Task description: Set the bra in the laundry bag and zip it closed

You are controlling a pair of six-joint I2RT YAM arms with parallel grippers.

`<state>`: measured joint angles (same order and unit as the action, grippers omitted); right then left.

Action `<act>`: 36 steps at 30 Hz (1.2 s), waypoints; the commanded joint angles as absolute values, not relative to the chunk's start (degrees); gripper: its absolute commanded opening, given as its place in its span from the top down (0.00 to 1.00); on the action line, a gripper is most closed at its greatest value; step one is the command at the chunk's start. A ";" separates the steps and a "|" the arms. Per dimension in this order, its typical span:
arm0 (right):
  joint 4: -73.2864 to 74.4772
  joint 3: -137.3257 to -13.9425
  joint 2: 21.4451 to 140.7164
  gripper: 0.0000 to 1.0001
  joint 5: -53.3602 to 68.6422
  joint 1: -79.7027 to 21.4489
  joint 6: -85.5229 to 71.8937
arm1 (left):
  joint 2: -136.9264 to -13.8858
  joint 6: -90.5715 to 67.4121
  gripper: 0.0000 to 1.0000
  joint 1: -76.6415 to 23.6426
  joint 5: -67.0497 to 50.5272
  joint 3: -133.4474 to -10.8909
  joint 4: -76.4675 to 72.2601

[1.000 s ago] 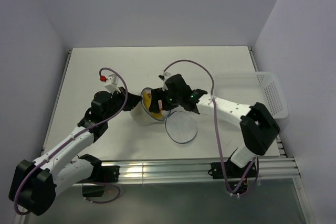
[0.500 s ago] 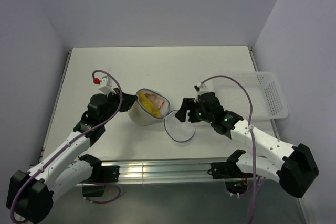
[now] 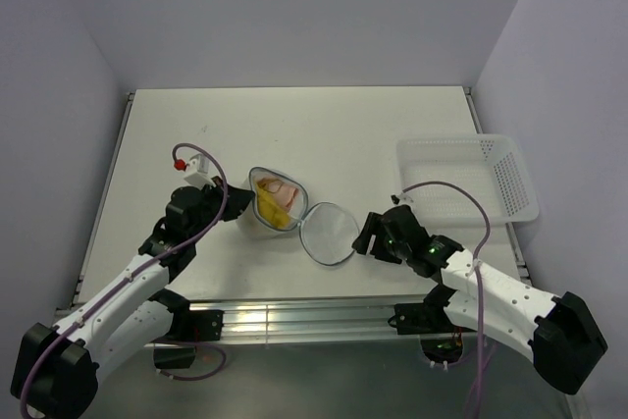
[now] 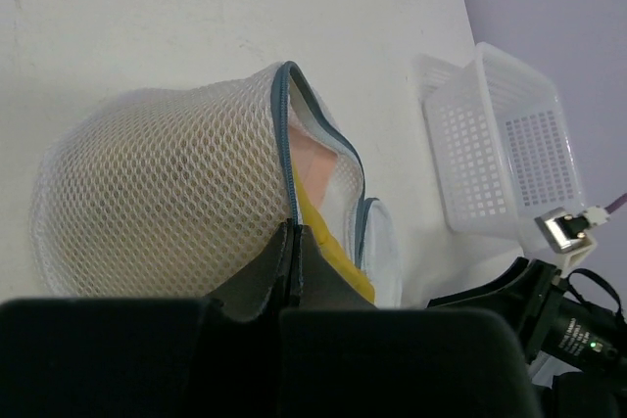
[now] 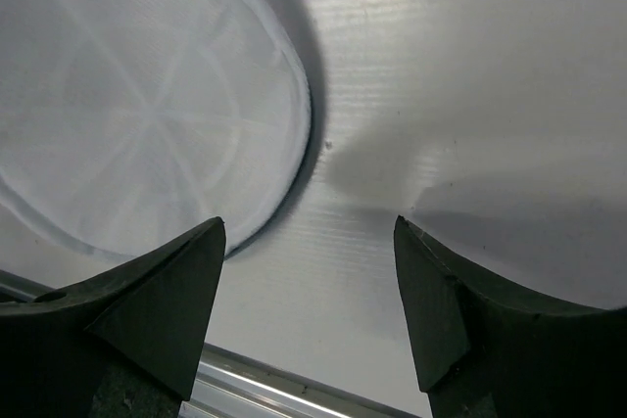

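My left claw (image 4: 293, 247) pinched shut on the rim of the round white mesh laundry bag (image 4: 167, 193), mid white table (image 3: 196, 125), with the yellow-pink bra (image 4: 323, 178) seemingly inside. My right claw (image 5: 309, 242) gaped empty beside the bag's limp, light lid (image 5: 137, 95); I'd grip its zip edge.

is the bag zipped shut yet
No, the bag gapes open, with its lid lying flat beside it and the bra showing inside.
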<state>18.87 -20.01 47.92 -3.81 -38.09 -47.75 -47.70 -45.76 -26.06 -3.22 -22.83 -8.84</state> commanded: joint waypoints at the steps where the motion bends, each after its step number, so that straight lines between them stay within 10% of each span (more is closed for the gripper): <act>1: 13.37 -18.20 49.47 0.24 -1.85 -37.97 -52.64 | -46.67 -46.14 1.00 -26.19 -4.66 -23.20 -12.04; 18: 3.25 -19.16 61.61 0.64 -3.43 -37.53 -52.91 | -45.35 -45.79 1.00 -26.28 -5.18 -22.94 -10.99; 25: 0.88 -19.42 63.64 1.00 -2.90 -37.44 -52.21 | -46.76 -45.53 1.00 -26.28 -6.06 -23.47 -11.25; 36: 23.37 -44.99 36.40 1.00 -17.39 -39.64 -35.51 | -43.70 -44.94 1.00 -27.33 -11.19 -35.94 -6.00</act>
